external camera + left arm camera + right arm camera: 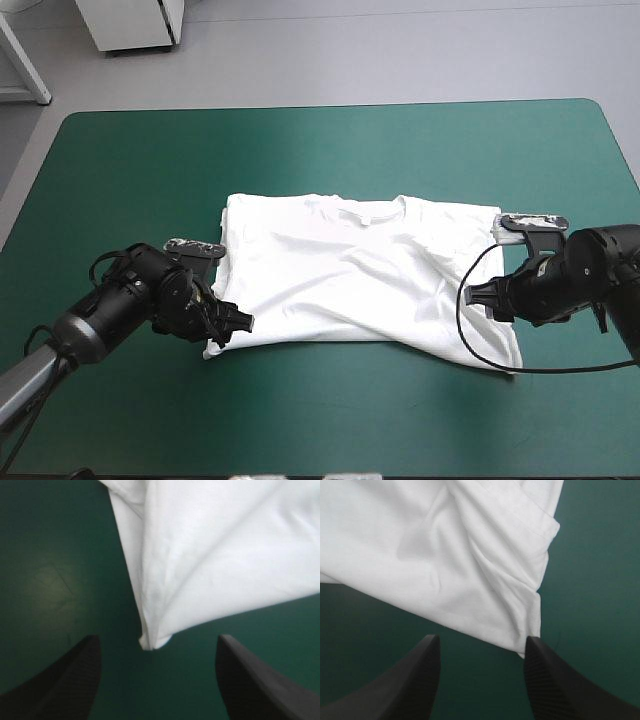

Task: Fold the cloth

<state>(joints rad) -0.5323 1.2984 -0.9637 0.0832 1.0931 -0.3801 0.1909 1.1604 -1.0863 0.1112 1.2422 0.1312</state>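
White T-shirt (360, 275) lies spread, a bit rumpled, mid-frame on the teal-green table (150, 200). Both the left gripper (157, 680) and right gripper (482, 680) have their fingers apart and empty, with a shirt corner just ahead of each. Looks soft, light and floppy, so I'd pinch those corners.

L pincer (157, 639) wide apart; T-shirt (215, 555) corner just ahead, btwn tips.
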